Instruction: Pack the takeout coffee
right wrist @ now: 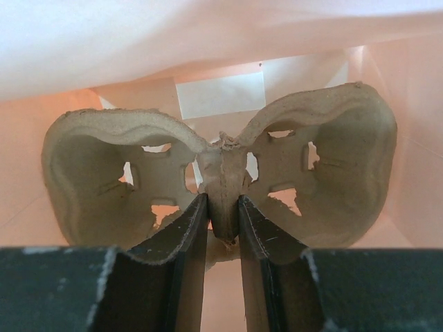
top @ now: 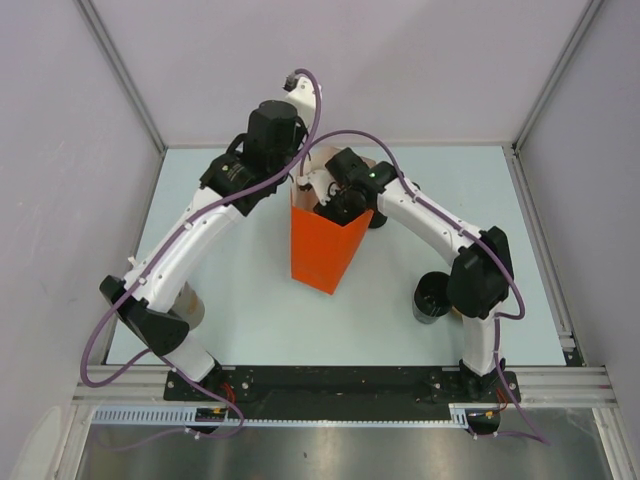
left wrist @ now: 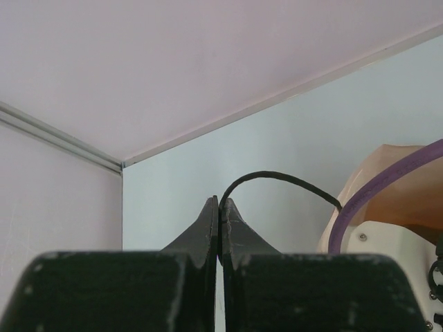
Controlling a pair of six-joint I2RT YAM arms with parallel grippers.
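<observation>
The takeout coffee (top: 432, 297), a small black lidded cup, stands on the table at the right, beside my right arm's elbow and apart from both grippers. An orange paper bag (top: 325, 255) stands upright in the middle. At the bag's top left edge, my left gripper (top: 300, 182) (left wrist: 220, 202) is shut on the bag's thin black cord handle (left wrist: 277, 175). My right gripper (top: 333, 205) (right wrist: 223, 202) reaches down into the bag's mouth. It is shut on the centre ridge of a brown pulp cup carrier (right wrist: 332, 159), whose two cup wells are empty.
A greyish cup (top: 190, 305) stands at the left, half under my left arm. Another dark object (top: 379, 218) shows just behind my right forearm, mostly hidden. Walls close the table at the back and on both sides.
</observation>
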